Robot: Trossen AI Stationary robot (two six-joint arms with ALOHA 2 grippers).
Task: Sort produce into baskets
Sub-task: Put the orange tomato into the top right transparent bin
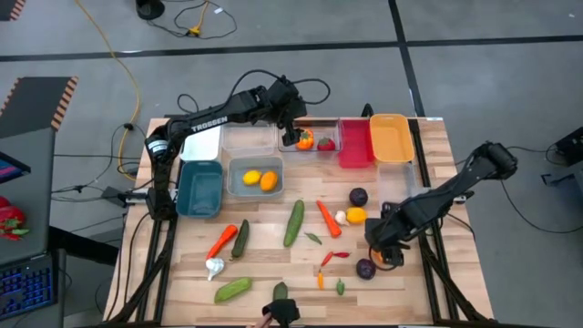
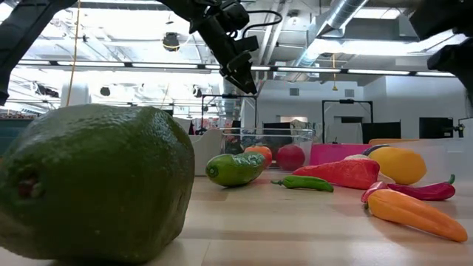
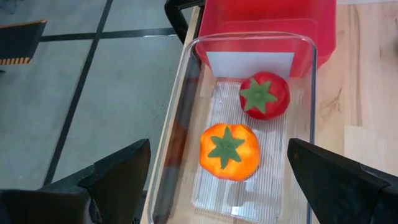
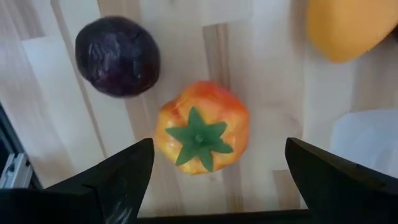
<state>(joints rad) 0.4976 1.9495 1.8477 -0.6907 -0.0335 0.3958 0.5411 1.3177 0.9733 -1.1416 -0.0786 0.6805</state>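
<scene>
My left gripper [image 1: 293,130] hangs open over a clear tub [image 1: 314,146] at the table's far side. In that tub lie an orange pepper [image 3: 229,152] and a red tomato [image 3: 264,95]; the open fingers [image 3: 219,149] stand above them, apart from both. My right gripper [image 1: 389,255] is open and points down at an orange-yellow pepper [image 4: 202,127] that lies on the table near the right edge. Its fingers [image 4: 219,146] stand above the pepper, clear of it. A purple ball [image 4: 117,56] and a yellow lemon [image 4: 345,28] lie close by.
White [image 1: 202,144], clear [image 1: 250,138], red [image 1: 355,143] and orange [image 1: 392,138] tubs line the far edge. Teal [image 1: 199,187] and grey-blue [image 1: 254,178] tubs stand nearer; the grey-blue one holds two yellow-orange fruits. Cucumbers [image 1: 294,222], carrots [image 1: 328,217], chillies and garlic [image 1: 214,267] lie scattered mid-table.
</scene>
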